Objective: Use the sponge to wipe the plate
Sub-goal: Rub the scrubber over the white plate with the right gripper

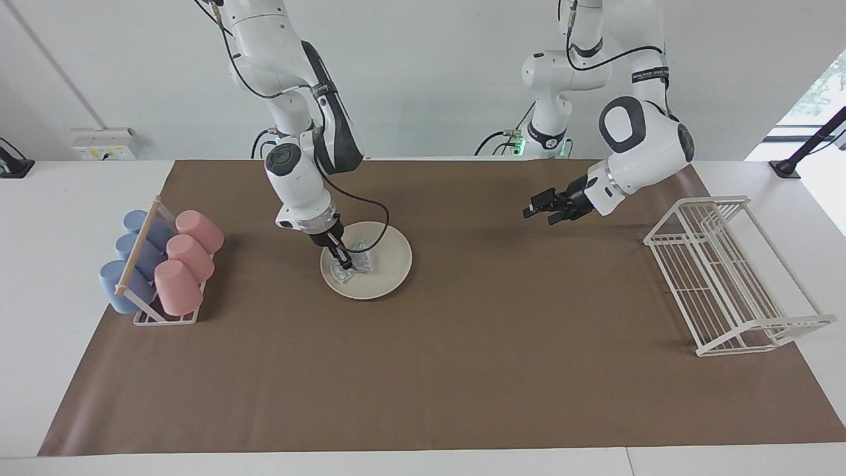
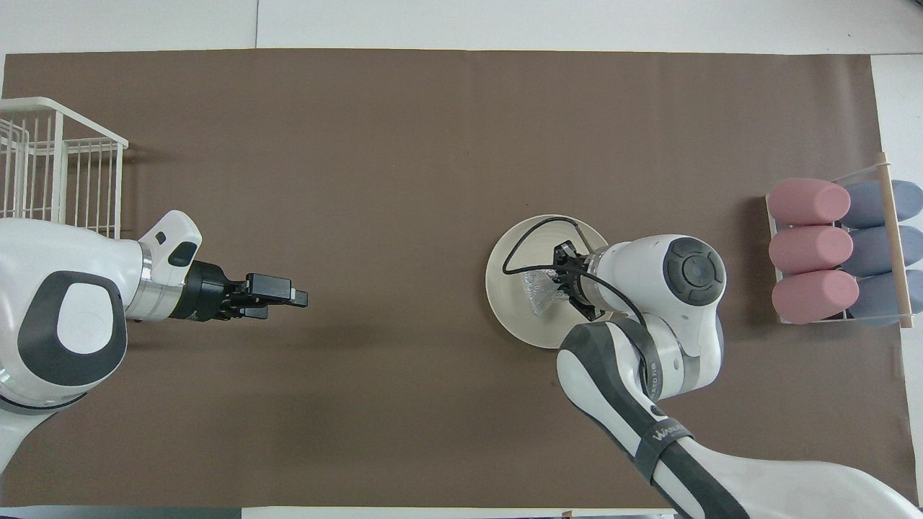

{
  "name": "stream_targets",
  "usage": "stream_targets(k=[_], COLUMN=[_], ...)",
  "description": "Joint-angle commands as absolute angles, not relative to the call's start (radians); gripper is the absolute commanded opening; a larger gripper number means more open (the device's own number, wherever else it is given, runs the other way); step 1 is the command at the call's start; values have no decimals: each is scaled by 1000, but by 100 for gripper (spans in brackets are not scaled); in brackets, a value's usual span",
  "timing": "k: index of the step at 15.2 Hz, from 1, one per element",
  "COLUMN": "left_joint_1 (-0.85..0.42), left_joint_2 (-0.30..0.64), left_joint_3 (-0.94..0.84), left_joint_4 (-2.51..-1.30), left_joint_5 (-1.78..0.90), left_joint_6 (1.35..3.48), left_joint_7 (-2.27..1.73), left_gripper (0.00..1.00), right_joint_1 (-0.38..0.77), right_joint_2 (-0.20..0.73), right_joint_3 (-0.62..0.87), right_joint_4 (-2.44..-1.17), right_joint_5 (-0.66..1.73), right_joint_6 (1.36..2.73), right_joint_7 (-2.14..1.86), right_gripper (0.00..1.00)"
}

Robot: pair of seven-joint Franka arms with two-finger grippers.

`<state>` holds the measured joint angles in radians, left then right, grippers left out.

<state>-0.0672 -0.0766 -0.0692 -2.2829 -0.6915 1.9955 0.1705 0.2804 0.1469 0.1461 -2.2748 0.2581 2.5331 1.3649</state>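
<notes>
The cream-white plate lies on the brown mat, toward the right arm's end of the table; it also shows in the overhead view. The silvery sponge lies crumpled on the plate, near the middle, and shows in the overhead view. My right gripper points down onto the plate and is shut on the sponge, pressing it on the plate's surface; in the overhead view the right gripper is partly hidden by its own wrist. My left gripper is open and empty, held above bare mat toward the left arm's end, where it waits.
A rack with three pink cups and three blue cups stands beside the plate at the right arm's end. A white wire dish rack stands at the left arm's end.
</notes>
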Motion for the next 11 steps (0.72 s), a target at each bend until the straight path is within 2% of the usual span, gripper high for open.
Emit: stream_targets(k=[1,8,11], left_joint_1=[-58,-63,-58], left_joint_2=[-67,-67,-67], left_joint_3=[-77,-77,-77], left_joint_4=[-2267,-2267,-2269], left_joint_5=[-670,-670,-670], left_joint_6=[2000,2020,2022], left_joint_7=[152,153,153], left_gripper=[100,100,100], right_joint_1=[333,336,362], right_joint_2=[150,156,176], right_joint_3=[149,150,149], right_joint_4=[-2293,-2280,-2188], right_joint_5=[285,288,291], right_joint_6=[2588,2589,2554], right_joint_7=[1463,1509,1577], right_gripper=[0,0,0])
